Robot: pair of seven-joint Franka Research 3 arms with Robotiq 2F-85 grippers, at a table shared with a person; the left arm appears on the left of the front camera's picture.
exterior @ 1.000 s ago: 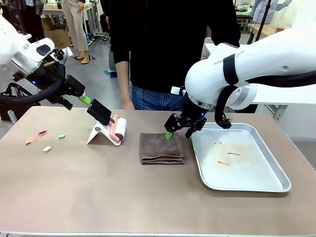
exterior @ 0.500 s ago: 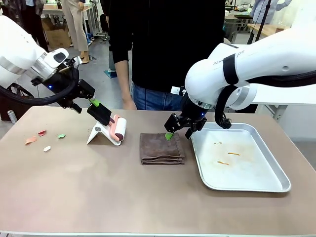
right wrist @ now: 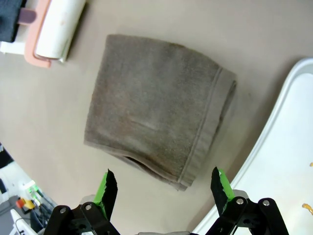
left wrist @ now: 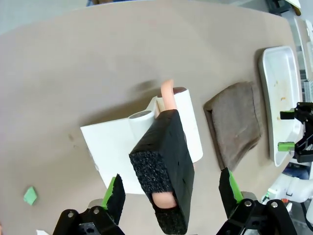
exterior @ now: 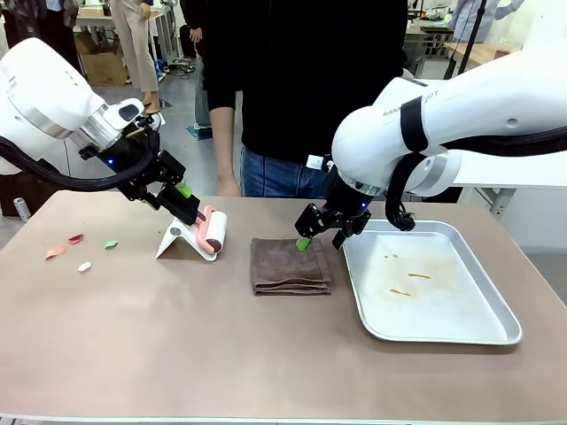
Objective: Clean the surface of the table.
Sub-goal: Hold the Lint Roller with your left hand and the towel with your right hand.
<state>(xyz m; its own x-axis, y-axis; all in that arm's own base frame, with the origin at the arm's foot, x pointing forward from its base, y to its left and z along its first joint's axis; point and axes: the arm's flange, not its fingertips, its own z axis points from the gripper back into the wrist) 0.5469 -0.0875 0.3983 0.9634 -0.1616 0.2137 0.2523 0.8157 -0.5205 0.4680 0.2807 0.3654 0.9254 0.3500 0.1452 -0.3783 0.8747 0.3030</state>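
The tan table (exterior: 177, 336) carries a lint roller (exterior: 213, 230) on a white stand, with a black foam handle (left wrist: 164, 176) pointing up and to the left. My left gripper (exterior: 180, 197) is open at that handle. In the left wrist view the handle lies between the fingers (left wrist: 115, 193) with a gap on each side. Small coloured scraps (exterior: 75, 248) lie on the table's left part. A folded brown towel (exterior: 288, 266) sits in the middle. My right gripper (exterior: 310, 237) hangs open just above the towel's far edge, with nothing held; the towel (right wrist: 151, 112) lies below it.
A silver metal tray (exterior: 496, 332) with a few orange crumbs stands at the right, close to the towel. A person in a dark top stands at the far edge, behind the towel. The white roller stand (left wrist: 110, 147) has a green scrap (left wrist: 30, 195) nearby.
My left arm has swung a little right and down until its open fingers straddle the roller's handle. The right arm has stayed still.
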